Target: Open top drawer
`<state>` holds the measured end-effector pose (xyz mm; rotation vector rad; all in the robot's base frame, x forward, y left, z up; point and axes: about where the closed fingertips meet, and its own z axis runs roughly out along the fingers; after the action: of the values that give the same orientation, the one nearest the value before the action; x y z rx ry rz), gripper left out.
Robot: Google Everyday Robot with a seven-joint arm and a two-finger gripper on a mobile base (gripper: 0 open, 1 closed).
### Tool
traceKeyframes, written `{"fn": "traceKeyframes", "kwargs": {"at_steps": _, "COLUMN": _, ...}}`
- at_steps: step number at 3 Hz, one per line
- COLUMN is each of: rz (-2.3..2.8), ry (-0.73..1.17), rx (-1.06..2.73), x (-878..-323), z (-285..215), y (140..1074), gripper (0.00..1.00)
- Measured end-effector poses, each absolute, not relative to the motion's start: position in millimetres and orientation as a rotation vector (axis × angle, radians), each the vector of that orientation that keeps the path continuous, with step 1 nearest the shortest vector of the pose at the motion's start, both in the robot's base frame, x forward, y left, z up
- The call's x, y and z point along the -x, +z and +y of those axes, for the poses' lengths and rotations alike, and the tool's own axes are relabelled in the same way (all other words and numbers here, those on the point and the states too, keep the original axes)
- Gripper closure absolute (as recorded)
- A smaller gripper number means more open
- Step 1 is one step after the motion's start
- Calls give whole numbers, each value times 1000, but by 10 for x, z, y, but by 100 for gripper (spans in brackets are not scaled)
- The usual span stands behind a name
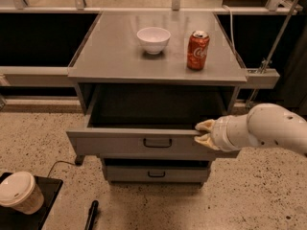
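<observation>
The top drawer (120, 145) is pulled out from the grey metal cabinet, its dark inside showing, with a small dark loop handle (157, 142) at the centre of its front. My gripper (203, 132) comes in from the right on a white arm. Its pale fingers (205, 125) sit at the right part of the drawer's top front edge, one above and one below the lip. A narrower drawer (153, 174) below stays shut.
A white bowl (153, 39) and a red soda can (197, 50) stand on the cabinet top (110, 61). A lidded paper cup (19, 192) on a black tray is at the lower left. A dark cable and a black stick lie on the speckled floor.
</observation>
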<state>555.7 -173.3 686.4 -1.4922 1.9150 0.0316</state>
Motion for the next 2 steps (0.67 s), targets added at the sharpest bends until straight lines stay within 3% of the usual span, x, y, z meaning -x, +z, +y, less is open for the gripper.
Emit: {"fn": "traceKeyframes", "kwargs": {"at_steps": 2, "rz": 1919, "ry": 46, "rx": 1500, "x": -5449, "z": -1739, "y": 6861, "gripper": 100}}
